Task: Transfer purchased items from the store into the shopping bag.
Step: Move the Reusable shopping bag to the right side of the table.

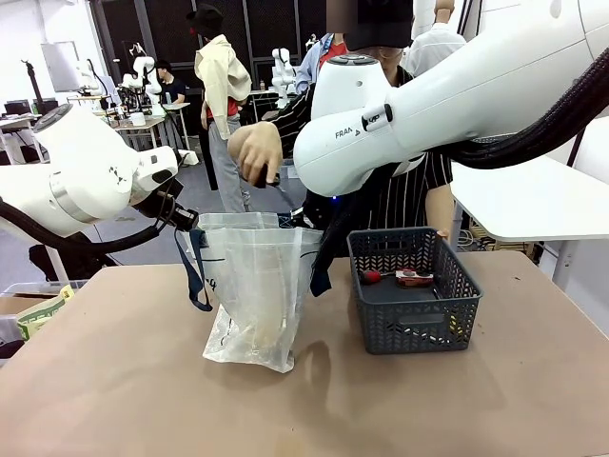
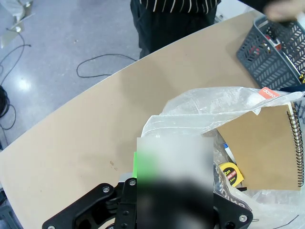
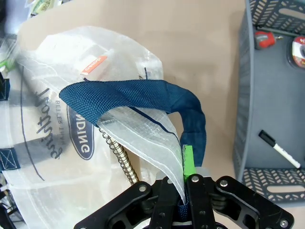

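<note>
On the desk [image 1: 114, 381] the shopping bag [image 1: 252, 295] stands open, holding a notebook [image 2: 259, 152] and yellow tape measure [image 2: 232, 172]; the right jaws clench its navy handle [image 3: 143, 93]; the left jaws' state I cannot tell; beside it the basket [image 1: 409, 324] holds a marker [image 3: 279, 149] and red items [image 1: 413, 278]; a person's hand [image 1: 255, 152] hovers beyond.

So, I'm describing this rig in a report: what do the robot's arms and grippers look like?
The left arm and right arm are glossy white with rounded joints; the right bears dark FRAN lettering. Black ribbed cables trail from both. The right gripper is black with green-padded fingers; the left gripper likewise.
</note>
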Controlling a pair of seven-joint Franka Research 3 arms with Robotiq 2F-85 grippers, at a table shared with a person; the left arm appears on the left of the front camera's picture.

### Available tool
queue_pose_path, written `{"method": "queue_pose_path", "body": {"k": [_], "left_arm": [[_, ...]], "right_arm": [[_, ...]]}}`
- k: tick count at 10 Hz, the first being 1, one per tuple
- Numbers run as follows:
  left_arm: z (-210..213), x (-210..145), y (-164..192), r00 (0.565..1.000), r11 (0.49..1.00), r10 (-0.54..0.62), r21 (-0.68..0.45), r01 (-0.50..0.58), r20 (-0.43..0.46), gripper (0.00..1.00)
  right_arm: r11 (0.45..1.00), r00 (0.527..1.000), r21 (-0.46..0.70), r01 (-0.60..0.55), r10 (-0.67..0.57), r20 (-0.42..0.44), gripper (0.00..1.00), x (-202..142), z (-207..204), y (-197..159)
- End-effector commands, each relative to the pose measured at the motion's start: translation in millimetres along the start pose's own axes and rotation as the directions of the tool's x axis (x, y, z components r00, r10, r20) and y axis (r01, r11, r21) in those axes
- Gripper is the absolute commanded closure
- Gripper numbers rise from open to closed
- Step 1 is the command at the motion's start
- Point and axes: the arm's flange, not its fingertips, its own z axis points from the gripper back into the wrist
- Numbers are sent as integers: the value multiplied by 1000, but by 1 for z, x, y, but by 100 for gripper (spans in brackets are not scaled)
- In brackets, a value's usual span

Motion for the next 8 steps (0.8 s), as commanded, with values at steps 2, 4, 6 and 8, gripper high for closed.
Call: {"method": "queue_pose_path", "body": {"k": [2,4,6,8], "left_arm": [[4,-1,0,1000,1000,7,4,-7,1,100],[4,-1,0,1000,1000,7,4,-7,1,100],[4,-1,0,1000,1000,7,4,-7,1,100],[4,-1,0,1000,1000,7,4,-7,1,100]], "right_arm": [[1000,1000,16,6,-5,-6,100,-4,-1,-3],[1000,1000,16,6,-5,-6,100,-4,-1,-3],[1000,1000,16,6,-5,-6,100,-4,-1,-3],[1000,1000,16,6,-5,-6,100,-4,-1,-3]]}}
